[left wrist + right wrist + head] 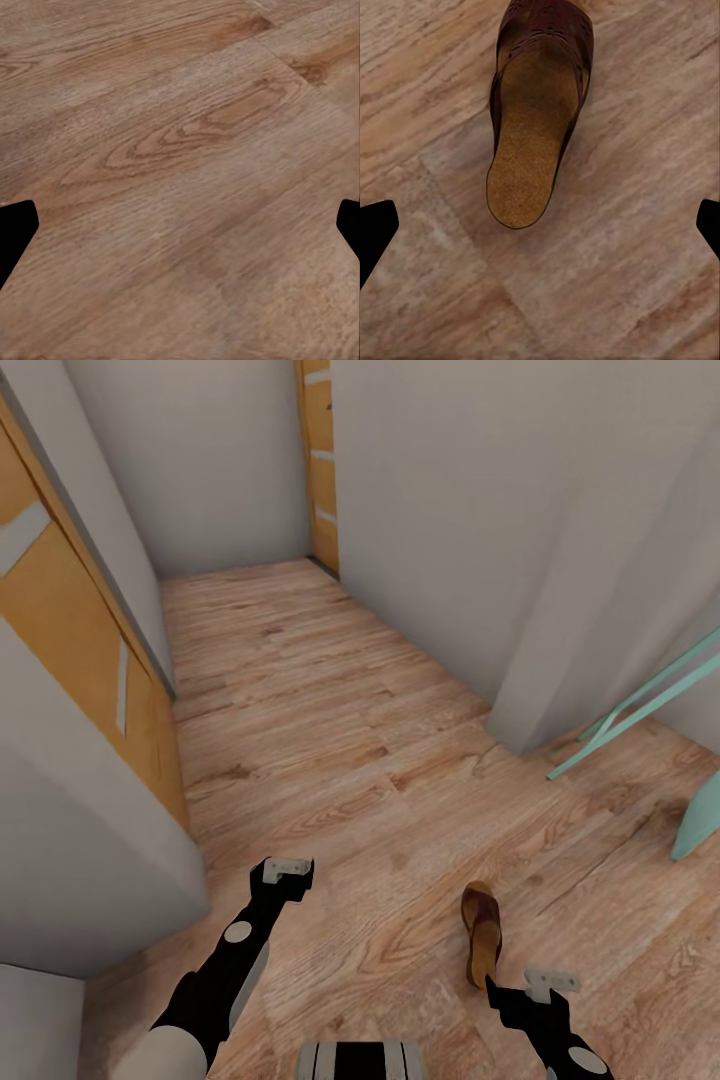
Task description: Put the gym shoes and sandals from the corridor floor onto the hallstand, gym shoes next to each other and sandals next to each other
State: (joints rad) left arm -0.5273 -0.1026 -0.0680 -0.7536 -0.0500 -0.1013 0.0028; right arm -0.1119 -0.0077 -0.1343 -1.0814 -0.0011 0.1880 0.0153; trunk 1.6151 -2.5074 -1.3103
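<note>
sandal (482, 934) flat on corridor floor (330, 740), just ahead of right gripper (551, 981), toe cut off in right wrist view | left gripper (287, 870) over bare planks | both jaws spread, empty | teal frame (640, 705) cropped at edge

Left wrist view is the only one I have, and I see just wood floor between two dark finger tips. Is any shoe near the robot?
Observer: Yes. One sandal lies on the corridor floor, just ahead of the right gripper.
Operator: Does the right gripper hold it already?
Observer: No. In the right wrist view the sandal lies apart from the fingertips, which stand wide open with bare floor between them.
Operator: Which end of the sandal is toward the gripper?
Observer: The open cork heel end; the strap end points away from it.
Operator: And my left gripper?
Observer: The left gripper hangs over bare planks, to the left of the sandal and apart from it.
</note>
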